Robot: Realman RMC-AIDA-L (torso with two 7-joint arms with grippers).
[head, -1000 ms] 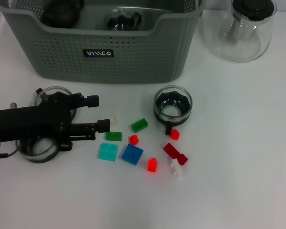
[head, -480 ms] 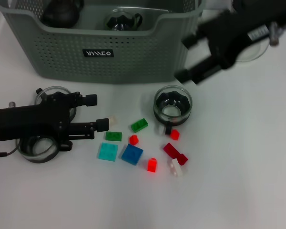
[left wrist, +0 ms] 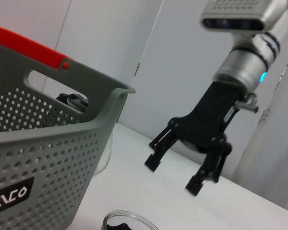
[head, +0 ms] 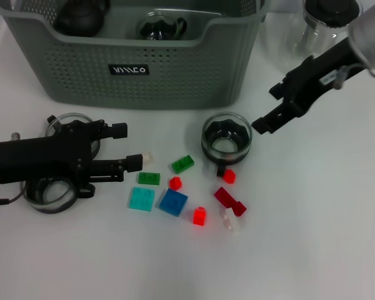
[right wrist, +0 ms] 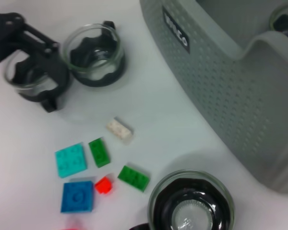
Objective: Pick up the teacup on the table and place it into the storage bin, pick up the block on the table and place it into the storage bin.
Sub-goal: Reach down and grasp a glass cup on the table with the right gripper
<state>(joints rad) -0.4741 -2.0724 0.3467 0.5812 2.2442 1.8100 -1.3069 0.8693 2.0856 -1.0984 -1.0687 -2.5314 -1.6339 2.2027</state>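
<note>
Head view: right gripper [head: 273,107] coming down toward the teacup [head: 227,140], jaws apart, lined up to grab. Storage bin [head: 144,62] behind. Left gripper [head: 124,147] parked low by the blocks [head: 173,202], jaws apart, empty. Left wrist view: right gripper's fingers clearly spread. Right wrist view: teacup directly below.

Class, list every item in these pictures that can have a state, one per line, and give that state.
storage bin: upright, already holds dark glassware.
teacup: upright on the table, not gripped.
right gripper: open, coming down toward the teacup, holding nothing.
left gripper: open, low over the table near the blocks.
blue block: lying flat, untouched.
glass teapot: upright, lid on.
</note>
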